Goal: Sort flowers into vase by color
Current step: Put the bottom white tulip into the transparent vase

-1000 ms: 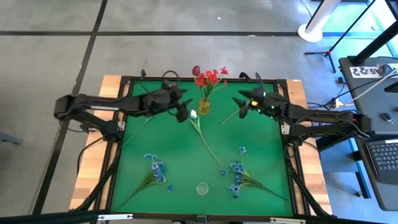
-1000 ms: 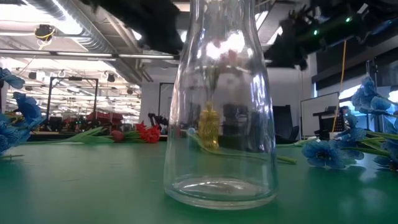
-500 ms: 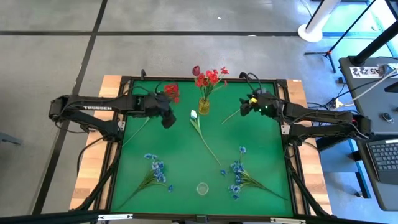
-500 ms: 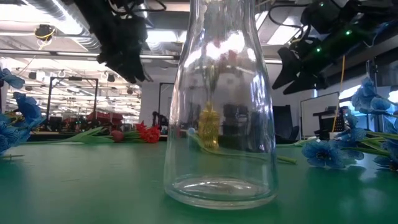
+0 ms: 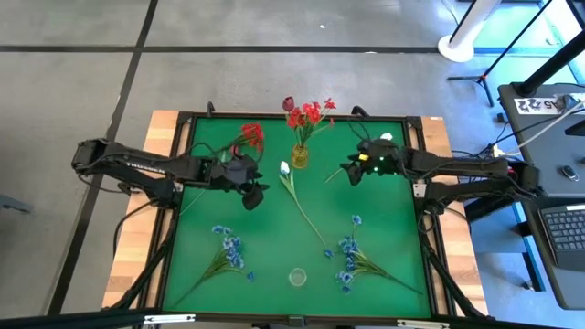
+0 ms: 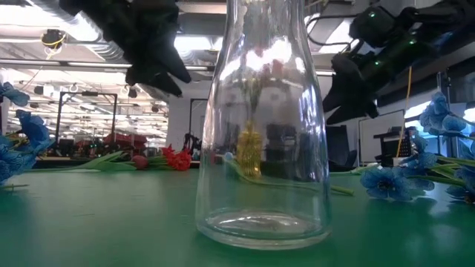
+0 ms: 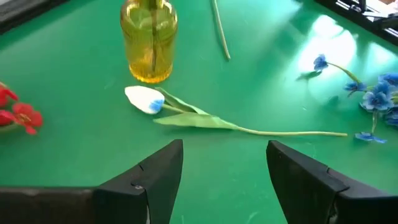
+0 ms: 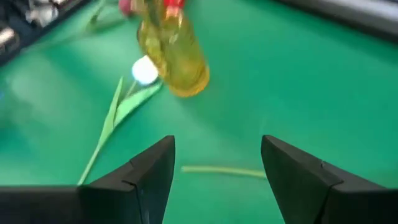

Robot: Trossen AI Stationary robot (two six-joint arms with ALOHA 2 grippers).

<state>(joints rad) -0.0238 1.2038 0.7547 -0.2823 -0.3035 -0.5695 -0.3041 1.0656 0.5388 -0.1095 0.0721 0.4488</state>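
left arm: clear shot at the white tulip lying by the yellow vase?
Probably yes. The left hand is open, facing the white tulip across bare mat; only the yellow vase stands close behind the bud.

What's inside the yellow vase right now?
The yellow vase holds red flowers and one dark maroon bud, stems down its neck. The tinted glass lets the stems show through.

High view looks straight down; low view sits close behind clear vase (image 6: 263,126); both wrist views share yellow vase (image 7: 149,40).
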